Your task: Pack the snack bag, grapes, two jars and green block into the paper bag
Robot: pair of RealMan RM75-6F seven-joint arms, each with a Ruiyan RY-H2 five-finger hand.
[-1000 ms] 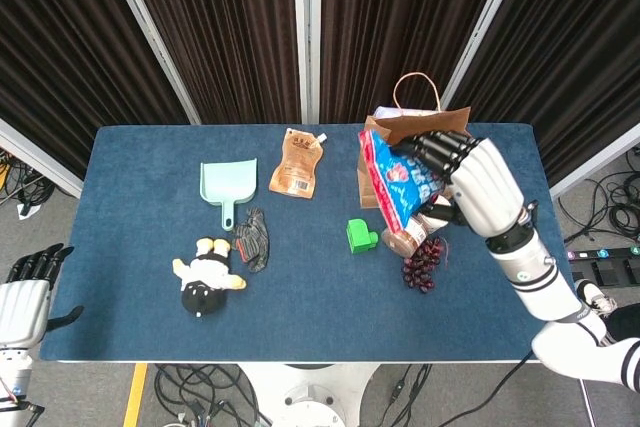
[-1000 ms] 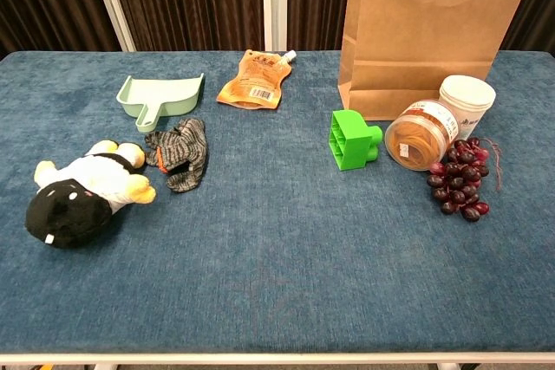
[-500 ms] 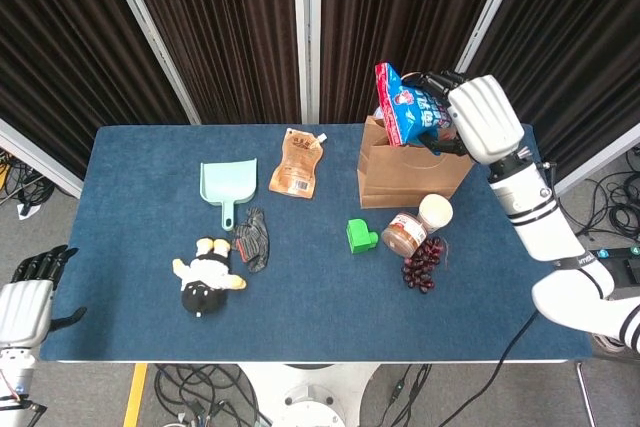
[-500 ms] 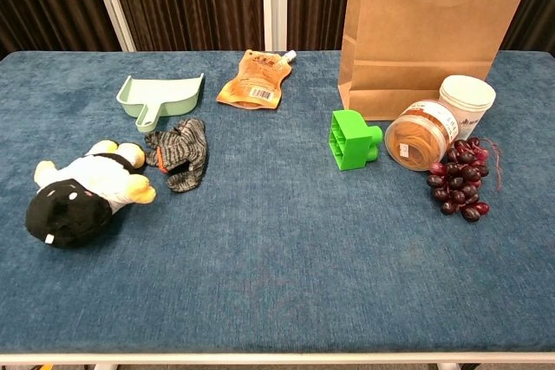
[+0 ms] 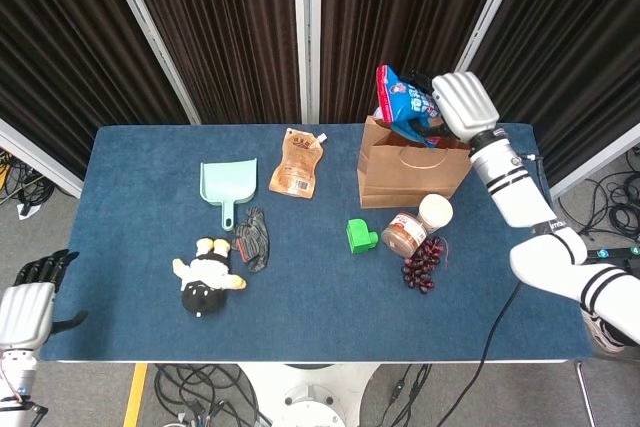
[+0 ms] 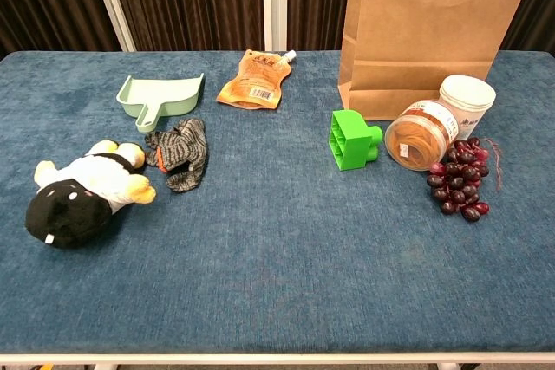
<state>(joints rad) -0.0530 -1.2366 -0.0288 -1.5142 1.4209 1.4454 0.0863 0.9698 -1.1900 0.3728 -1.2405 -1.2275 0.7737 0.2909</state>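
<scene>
Holding the blue and red snack bag (image 5: 401, 104) over the open top of the brown paper bag (image 5: 410, 171), the right hand (image 5: 462, 104) has its fingers closed around the packet. The paper bag stands upright at the far right part of the blue table (image 5: 140, 297). In front of it lie the green plastic block (image 6: 351, 139), the brown jar on its side (image 6: 418, 135), the white jar (image 6: 466, 101) and the dark red grapes (image 6: 460, 181). The left hand (image 5: 28, 299) rests beside the table, holding nothing, fingers slightly apart.
</scene>
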